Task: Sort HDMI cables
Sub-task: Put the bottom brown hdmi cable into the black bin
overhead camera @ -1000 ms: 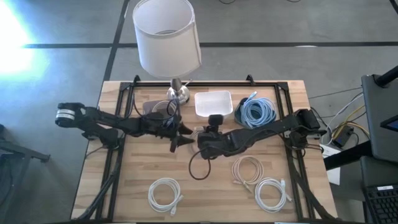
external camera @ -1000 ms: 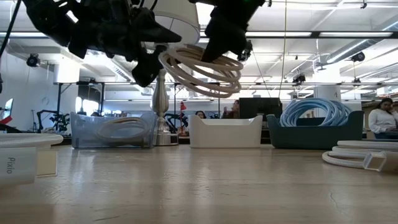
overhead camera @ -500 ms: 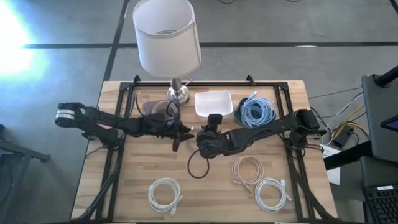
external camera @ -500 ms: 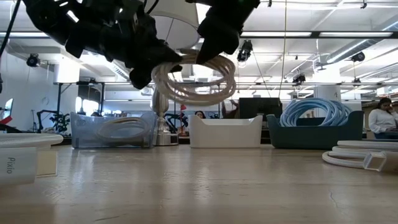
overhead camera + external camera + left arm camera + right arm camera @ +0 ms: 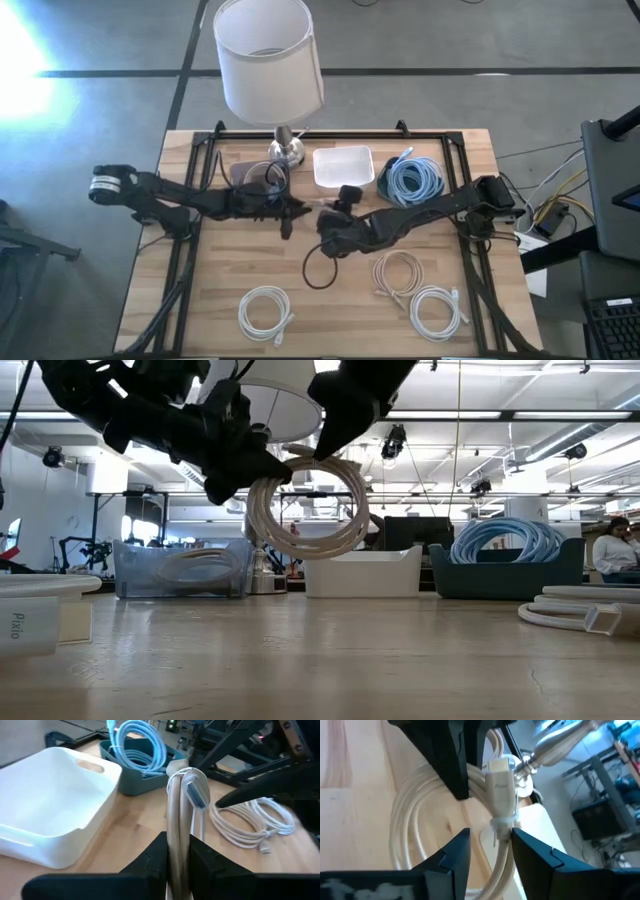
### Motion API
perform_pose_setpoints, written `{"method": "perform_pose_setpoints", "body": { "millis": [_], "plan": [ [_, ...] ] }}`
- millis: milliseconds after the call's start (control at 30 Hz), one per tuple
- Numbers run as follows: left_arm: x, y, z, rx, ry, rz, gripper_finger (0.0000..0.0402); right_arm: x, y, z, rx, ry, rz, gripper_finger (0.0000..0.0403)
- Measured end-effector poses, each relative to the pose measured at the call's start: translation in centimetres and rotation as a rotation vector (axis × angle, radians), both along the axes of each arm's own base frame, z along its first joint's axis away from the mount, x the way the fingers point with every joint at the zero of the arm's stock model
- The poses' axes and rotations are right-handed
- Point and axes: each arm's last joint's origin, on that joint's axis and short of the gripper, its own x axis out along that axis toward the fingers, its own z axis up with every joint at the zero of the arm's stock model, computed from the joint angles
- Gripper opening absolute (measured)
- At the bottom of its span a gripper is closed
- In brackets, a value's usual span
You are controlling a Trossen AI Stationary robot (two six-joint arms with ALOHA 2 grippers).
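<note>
A beige HDMI cable coil (image 5: 352, 510) hangs in the air over the table's middle, between my two grippers. My left gripper (image 5: 288, 212) (image 5: 176, 838) has come in from the left and is shut on it. My right gripper (image 5: 325, 215) (image 5: 490, 832) stands open opposite, one finger on each side of the strands just below the coil's plug (image 5: 500, 785). More HDMI cables lie on the table: a beige coil (image 5: 398, 272) and two white coils (image 5: 265, 310) (image 5: 437, 310). My left gripper pinches the coil's bundled strands (image 5: 175, 815) between its two fingers, at the ring's upper left as the low view shows it. The fingers reach in roughly level from the table's left. The coil hangs upright below them, clear of the table. My right gripper: I cannot tell whether its fingers touch the strands between them.
Along the far side stand a clear bin (image 5: 255, 172) holding a beige coil, a white bin (image 5: 343, 165) and a teal bin (image 5: 412, 180) with light blue cable. A lamp (image 5: 268, 60) stands behind them. A black wire loop (image 5: 320, 270) hangs from my right arm over mid-table.
My left gripper has closed in from the left and shut on the beige coil. The coil, earlier slanted near level under my right gripper, has tipped upright and hangs lower, a little farther to the left in the low view.
</note>
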Motion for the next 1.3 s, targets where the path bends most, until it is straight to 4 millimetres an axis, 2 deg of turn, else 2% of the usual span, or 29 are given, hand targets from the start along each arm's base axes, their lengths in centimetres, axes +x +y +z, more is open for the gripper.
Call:
{"method": "perform_pose_setpoints", "body": {
  "millis": [200, 333, 500, 633, 800, 1000, 1300],
  "plan": [
    [-0.4, 0.3, 0.2, 0.063, 0.027, 0.059, 0.0046, -0.2, 0.2, -0.1, 0.041, -0.034, -0.047, 0.0151],
    [-1.5, 0.8, 1.2, 0.073, 0.037, 0.105, 0.0049, -0.3, 0.5, 0.0, 0.017, -0.043, -0.054, 0.0153],
    [-4.1, 1.0, 2.8, 0.116, 0.088, 0.175, 0.0048, -0.5, 1.0, 0.2, -0.041, -0.067, -0.076, 0.0153],
    [-6.8, 1.1, 4.7, 0.172, 0.094, 0.26, 0.0048, -0.5, 1.1, -0.1, 0.028, -0.097, -0.098, 0.0149],
    [-10.4, 0.9, 6.1, 0.187, 0.123, 0.262, 0.0049, -0.8, 1.1, -0.8, 0.077, -0.065, -0.076, 0.0143],
    [-12.9, 1.0, 5.2, 0.204, 0.233, 0.365, 0.005, -1.1, 1.0, -2.0, 0.096, -0.052, -0.091, 0.0143],
    [-12.4, 1.3, 2.7, 0.266, 0.303, 0.355, 0.0051, -0.8, 1.2, -2.0, 0.149, -0.073, -0.07, 0.0139]
  ]
}}
